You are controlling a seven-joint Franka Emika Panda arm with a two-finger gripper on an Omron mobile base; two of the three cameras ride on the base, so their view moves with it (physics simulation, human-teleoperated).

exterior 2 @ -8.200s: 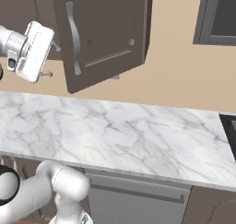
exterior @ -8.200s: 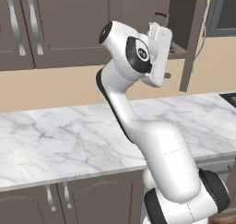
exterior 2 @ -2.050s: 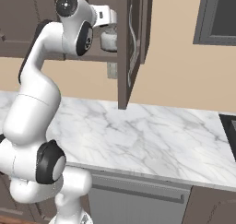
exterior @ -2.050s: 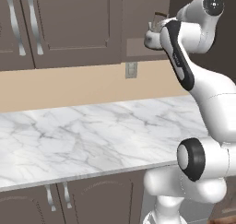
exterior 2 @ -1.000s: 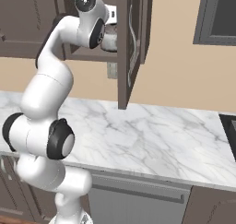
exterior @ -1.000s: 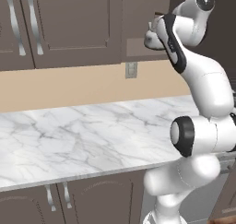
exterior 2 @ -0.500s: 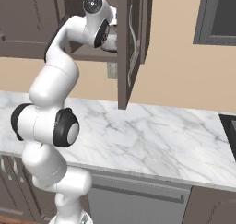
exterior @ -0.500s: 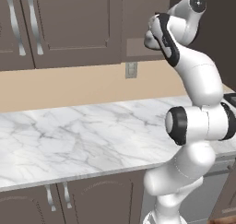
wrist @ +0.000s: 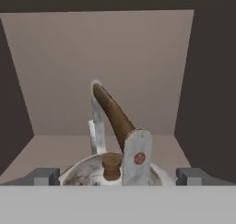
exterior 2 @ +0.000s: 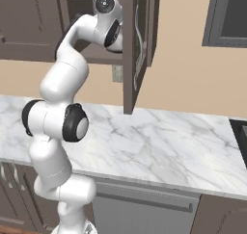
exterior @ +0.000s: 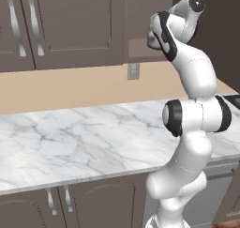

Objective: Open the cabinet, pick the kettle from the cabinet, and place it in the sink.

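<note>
The pale beige shelf floor (wrist: 60, 149) inside the dark brown upper wall cabinet (exterior 2: 144, 45) carried the small silvery-white metal kettle with the arched brown handle (wrist: 110, 140), which sat right on it, toward the front. Down below, the long white marble bench (exterior: 70, 142) ran under the cabinets, against the tan wall.

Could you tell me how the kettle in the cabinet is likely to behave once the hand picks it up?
The kettle looks rigid metal, so it should not flex. Its smooth, rounded body may be slippery between the fingers of the open hand. If lifted by its thin arched handle, it could probably swing or tilt. It looks small, so likely light.
</note>
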